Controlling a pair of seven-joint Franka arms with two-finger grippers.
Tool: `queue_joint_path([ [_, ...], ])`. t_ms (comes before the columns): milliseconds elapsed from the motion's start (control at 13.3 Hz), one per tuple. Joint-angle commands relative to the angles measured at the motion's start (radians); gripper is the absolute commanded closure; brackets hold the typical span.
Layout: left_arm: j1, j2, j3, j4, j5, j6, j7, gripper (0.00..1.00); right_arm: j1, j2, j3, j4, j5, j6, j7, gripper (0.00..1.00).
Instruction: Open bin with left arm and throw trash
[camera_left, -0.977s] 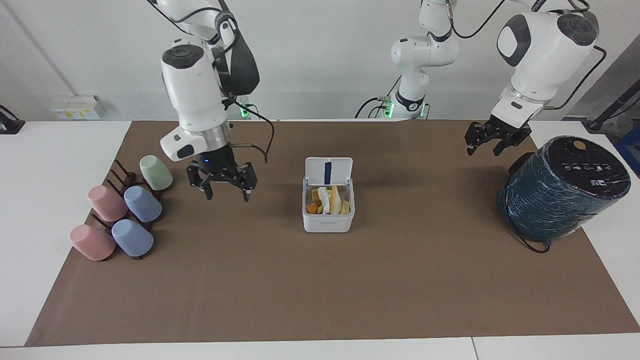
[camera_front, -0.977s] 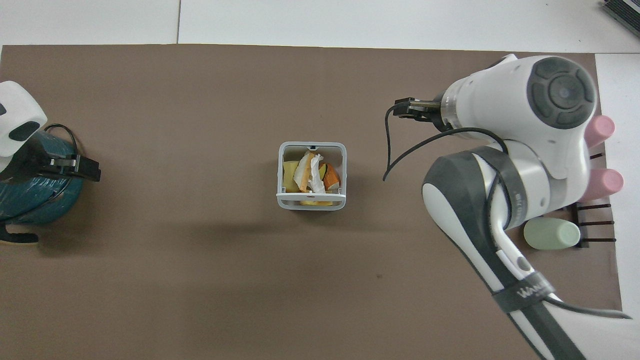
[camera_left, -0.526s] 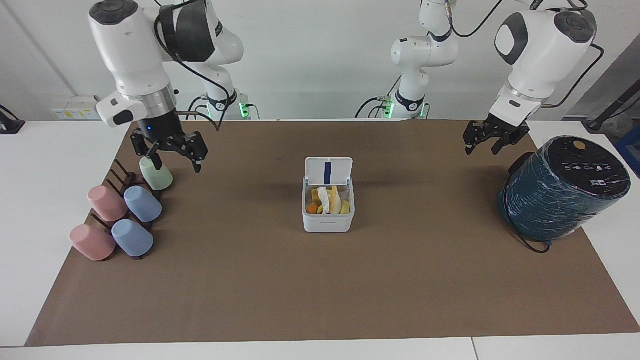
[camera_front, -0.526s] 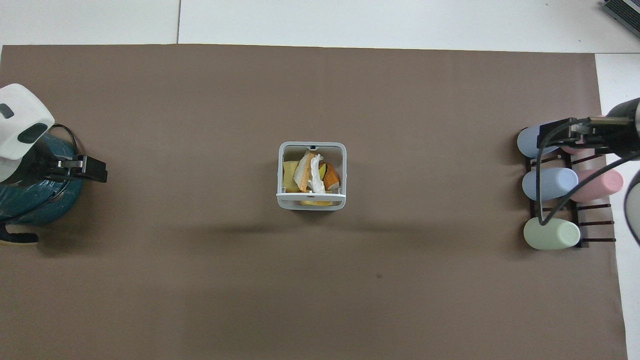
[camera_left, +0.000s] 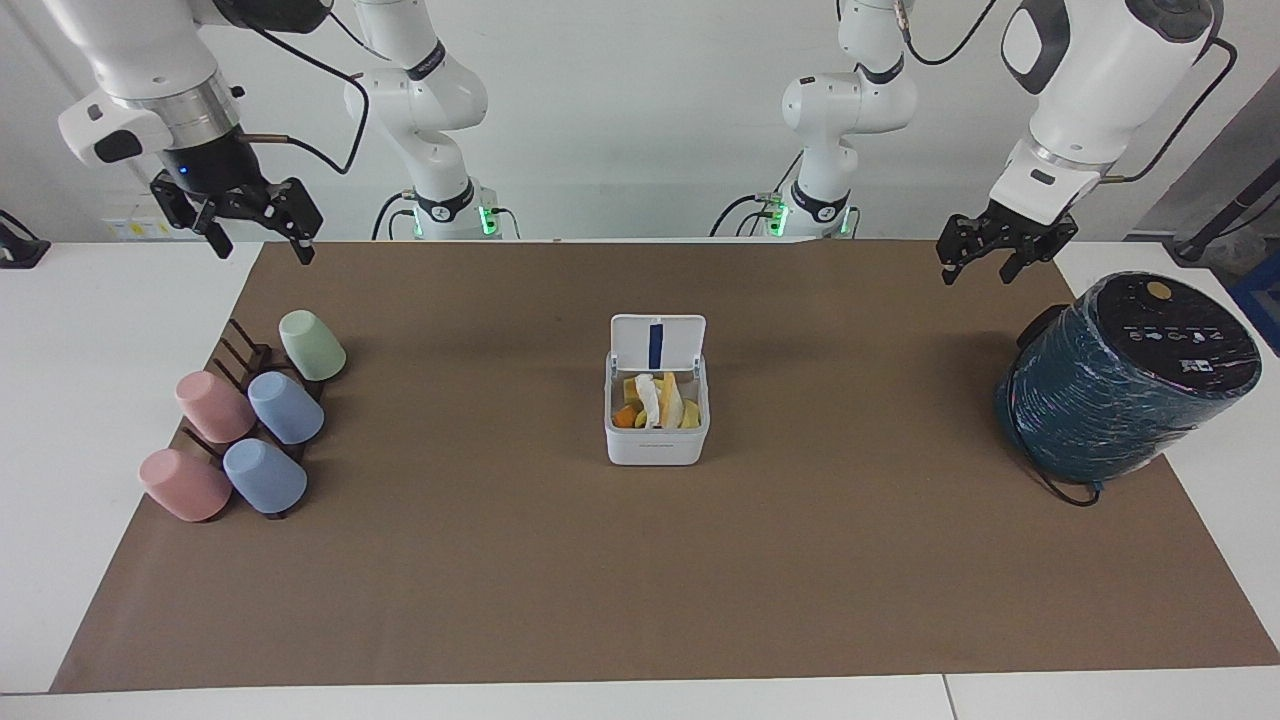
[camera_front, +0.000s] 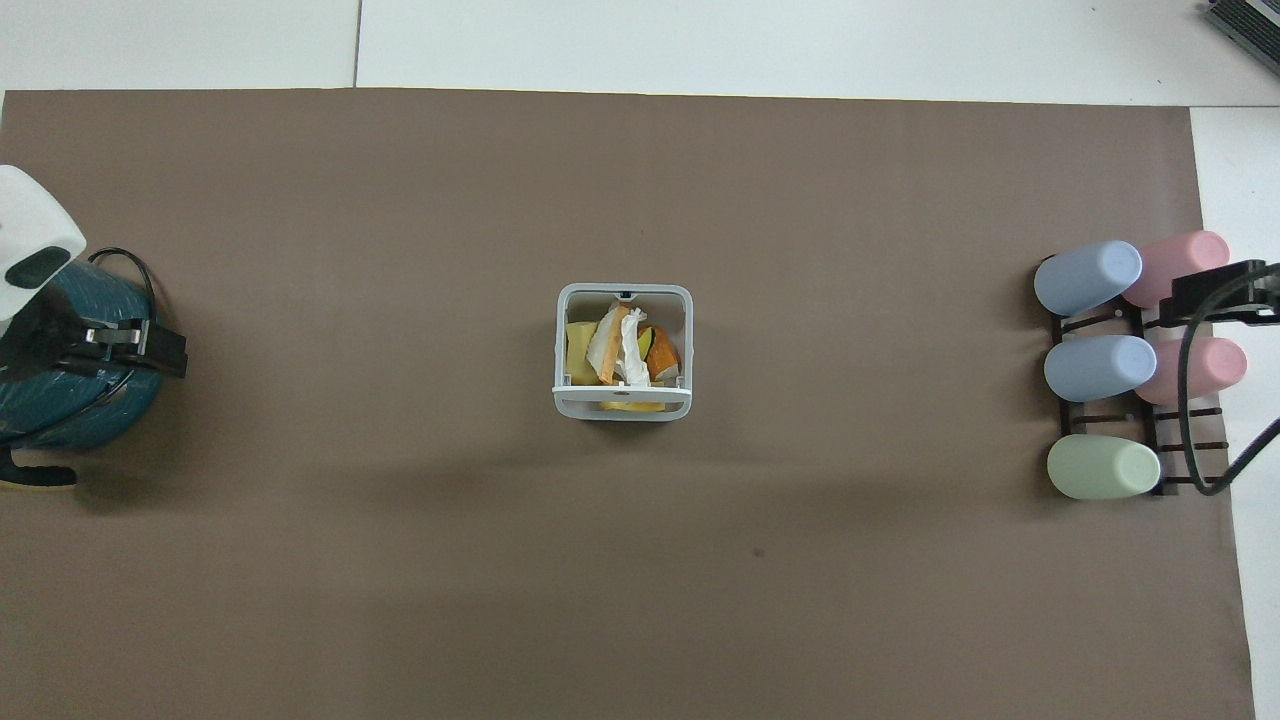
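The white bin (camera_left: 655, 443) stands at the middle of the brown mat with its lid (camera_left: 657, 343) tipped up, a blue strip showing on its inside. The trash (camera_left: 655, 400) lies inside it: white crumpled paper with yellow and orange scraps, also seen from overhead (camera_front: 622, 345). My left gripper (camera_left: 982, 268) hangs open and empty above the teal cylinder's end of the mat. My right gripper (camera_left: 258, 248) is raised, open and empty, over the cup rack's end of the table. Both are well apart from the bin.
A big teal wrapped cylinder (camera_left: 1125, 375) with a black top sits at the left arm's end of the mat. A dark rack with several pastel cups (camera_left: 250, 420) lies at the right arm's end. The brown mat (camera_left: 640, 580) covers most of the table.
My right gripper has lifted and swung away from beside the bin to the cup rack's end. My left gripper has risen a little and its fingers have spread. Bin and trash are unmoved.
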Motion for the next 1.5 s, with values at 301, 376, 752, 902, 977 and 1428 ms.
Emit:
queue_joint_path([
  [301,-0.029,0.009,0.001,0.025,0.023,-0.008,-0.024,0.0,0.0,-0.007,0.019,-0.02,0.027,-0.044,0.022,0.0],
  [376,-0.029,0.009,0.001,0.025,0.023,0.0,-0.041,0.0,0.0,0.002,0.021,-0.017,0.012,-0.044,0.012,0.0],
  [752,-0.029,0.009,0.001,0.023,0.023,0.009,-0.069,0.0,0.02,-0.001,0.029,-0.028,-0.004,-0.042,-0.039,0.0],
  [902,-0.028,0.009,0.001,0.023,0.023,0.013,-0.066,0.0,0.02,-0.002,0.029,-0.029,-0.004,-0.045,-0.034,0.0],
  [977,-0.028,0.009,0.001,0.022,0.023,0.016,-0.066,0.0,0.02,-0.004,0.029,-0.031,-0.002,-0.047,-0.031,0.0],
  [1428,-0.018,0.007,0.002,0.02,-0.004,0.024,-0.069,0.0,0.018,-0.009,0.029,-0.037,0.014,-0.048,-0.025,0.0],
])
